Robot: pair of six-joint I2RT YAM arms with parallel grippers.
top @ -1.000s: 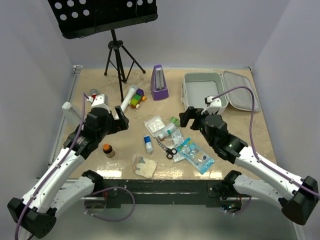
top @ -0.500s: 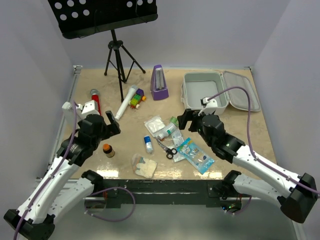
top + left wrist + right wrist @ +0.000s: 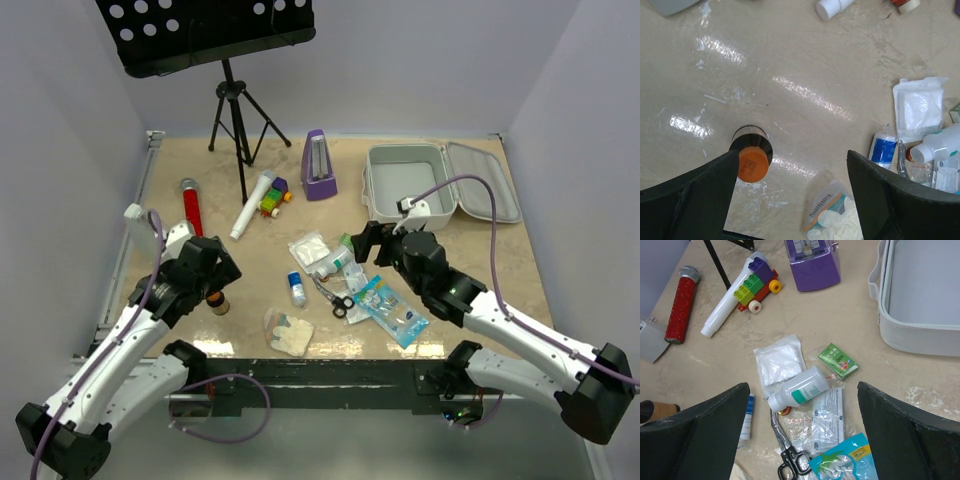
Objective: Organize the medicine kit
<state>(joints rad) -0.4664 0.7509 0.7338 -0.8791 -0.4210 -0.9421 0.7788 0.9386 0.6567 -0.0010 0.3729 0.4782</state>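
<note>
Since the medicine kit [image 3: 405,172] sits open at the far right of the table [image 3: 180,160] and looks like a light, stiff shell, we'd grab it by a side wall, though the left gripper [image 3: 792,155] and right gripper [image 3: 799,387] both hang wide open, empty.

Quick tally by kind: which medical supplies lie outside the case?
Bottles: 2, orange-capped brown bottle, teal-labelled white bottle
Packets: 4, white gauze pack, clear sachet, blue packet, bagged white gloves
Small green box: 1
Black-handled scissors: 1
Small blue-and-white container: 1
Total outside the white hinged case: 9
</note>
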